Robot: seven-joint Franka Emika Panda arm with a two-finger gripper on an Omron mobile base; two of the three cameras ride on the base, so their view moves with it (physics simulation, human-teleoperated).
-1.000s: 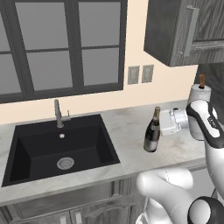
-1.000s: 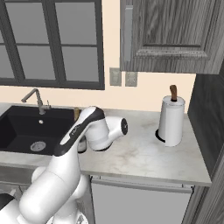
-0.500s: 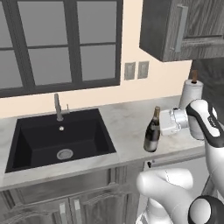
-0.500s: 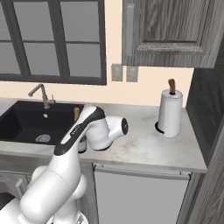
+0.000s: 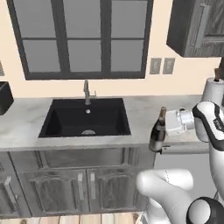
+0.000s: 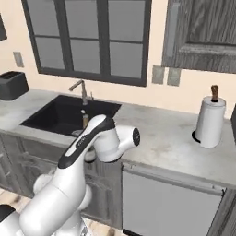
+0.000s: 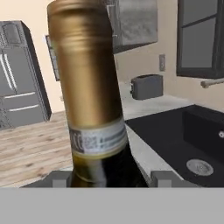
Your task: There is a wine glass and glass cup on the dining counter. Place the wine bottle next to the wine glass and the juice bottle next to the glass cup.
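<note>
One bottle in hand, none placed

From my left base view, the sink (image 5: 85,118) sits left; right of it my gripper (image 5: 162,128) is clamped on the wine bottle (image 5: 157,136), held off the sink counter's (image 5: 26,127) front edge. I judge both placements remain.

Open marble counter (image 6: 166,138) lies right of the black sink (image 5: 85,118); a paper towel roll (image 6: 209,120) blocks its far-right end.
</note>
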